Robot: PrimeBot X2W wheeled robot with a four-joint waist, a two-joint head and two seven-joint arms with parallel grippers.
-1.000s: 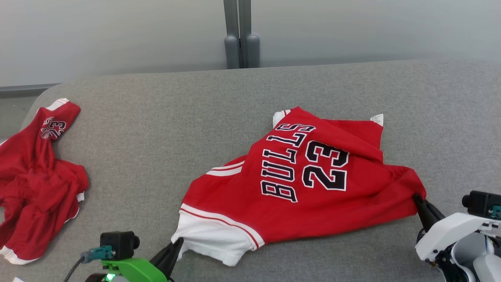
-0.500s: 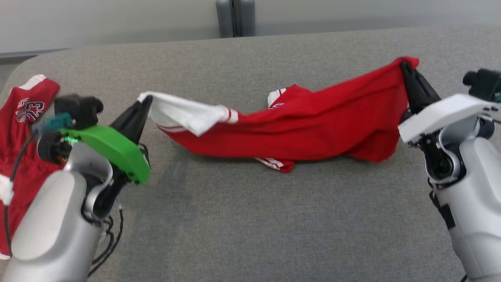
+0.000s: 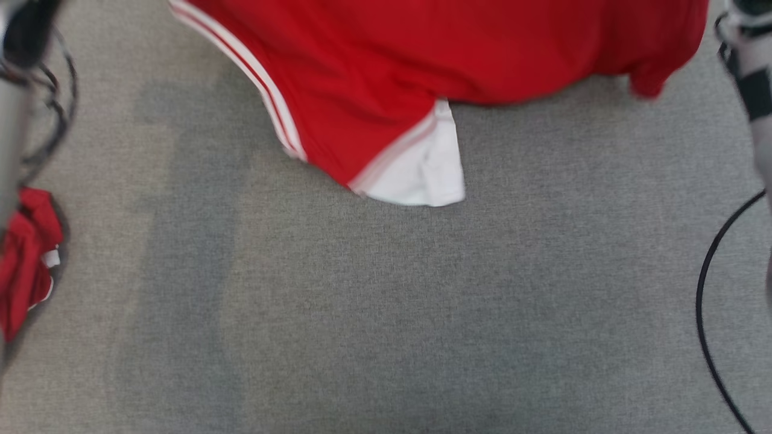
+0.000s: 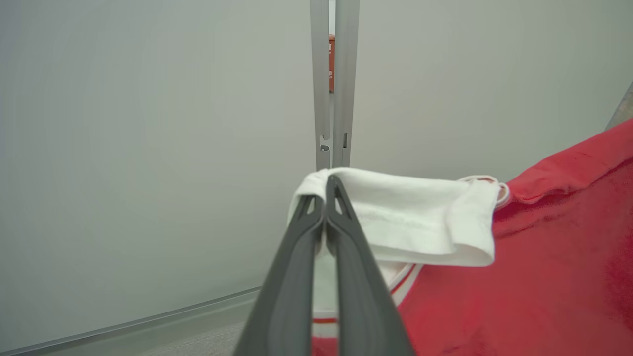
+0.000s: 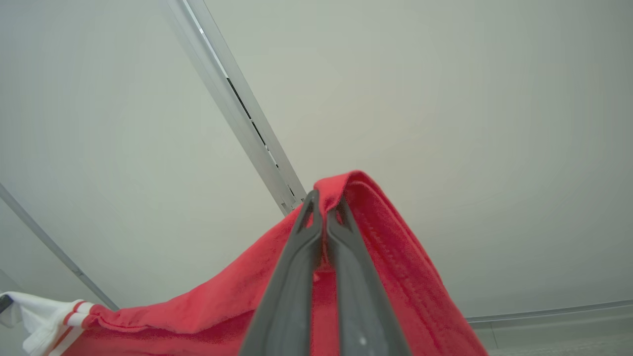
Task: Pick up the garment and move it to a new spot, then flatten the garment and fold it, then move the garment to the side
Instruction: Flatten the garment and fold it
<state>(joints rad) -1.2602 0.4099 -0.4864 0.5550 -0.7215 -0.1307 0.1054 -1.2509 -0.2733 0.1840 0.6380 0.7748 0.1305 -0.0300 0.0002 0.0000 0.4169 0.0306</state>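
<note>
The grey padded surface (image 3: 386,325) spreads under everything. It is where the garment (image 3: 434,54) has to land, and there is plenty of bare cloth to lay it on. The garment, a red jersey, is raised off it and hangs across the top of the head view. The left gripper (image 4: 326,184) has its fingers closed tight on a fold of the white trim. The right gripper (image 5: 325,199) has its fingers pinched just as tight on a red hem.

We judge this to be the carry to a new spot. To do it well, we would hold both grippers level and well apart, so the top edge stays taut. We would let the hanging edge touch down first and then draw the rest flat over it. Any slack between the grippers would likely bunch the middle.

The long axis runs left to right, from one gripper to the other. The body hangs down from that line, and its lowest point is a white-panelled corner (image 3: 419,178), which points toward the near side of the surface (we cannot tell whether it brushes the cloth below).

A second red garment (image 3: 24,271) lies crumpled at the left edge, well apart from the first. A thin black cable (image 3: 702,289) curves down the right.
</note>
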